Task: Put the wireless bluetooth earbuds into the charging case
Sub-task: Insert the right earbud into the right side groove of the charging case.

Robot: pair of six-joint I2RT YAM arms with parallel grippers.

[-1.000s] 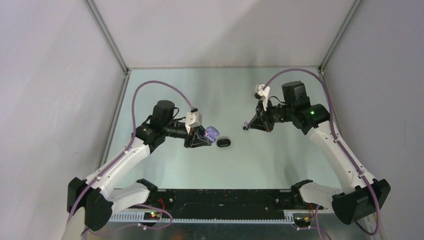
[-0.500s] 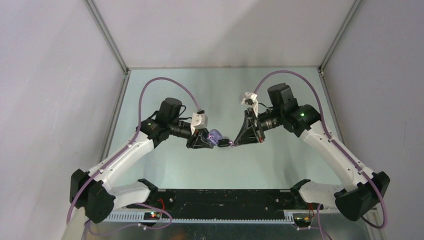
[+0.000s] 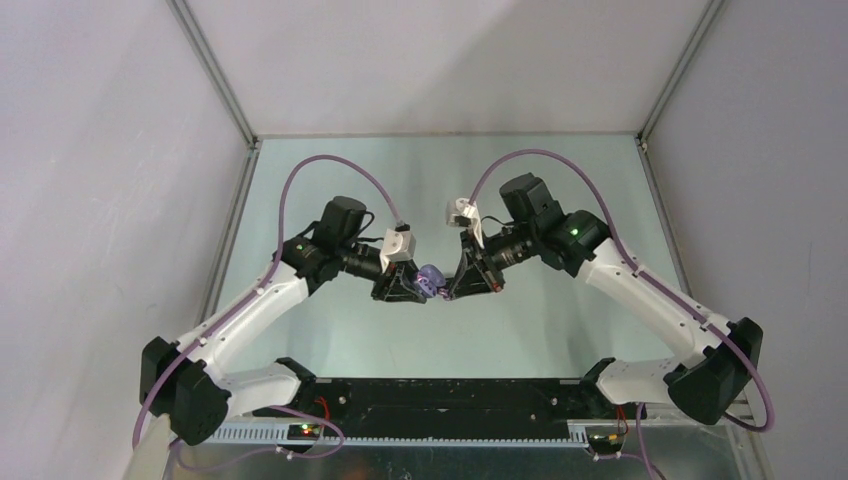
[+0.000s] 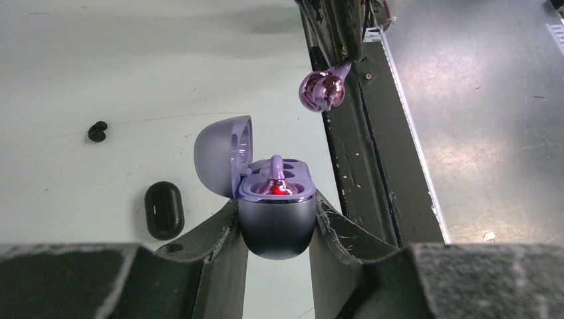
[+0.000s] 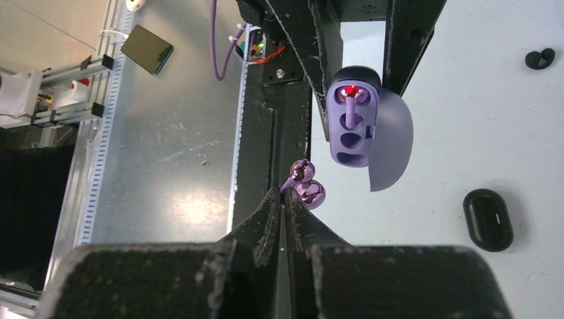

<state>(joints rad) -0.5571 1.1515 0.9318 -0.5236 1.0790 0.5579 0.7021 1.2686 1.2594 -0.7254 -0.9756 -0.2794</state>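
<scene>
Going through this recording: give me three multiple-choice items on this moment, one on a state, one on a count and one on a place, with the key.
1. The lid of the lilac case is:
A) shut
B) open
C) taken off

2. How many earbuds sit in the lilac case?
A) none
B) one
C) two

3. Where is the black case?
A) on the table
B) in the left gripper
C) stacked on the lilac case

Key:
1 B, the lid stands hinged back.
2 B, one seated earbud fills a slot and the other slot is empty. The right gripper pinches a lilac earbud clear of the case.
3 A, it lies closed on the table, while the left gripper holds the lilac case.
</scene>
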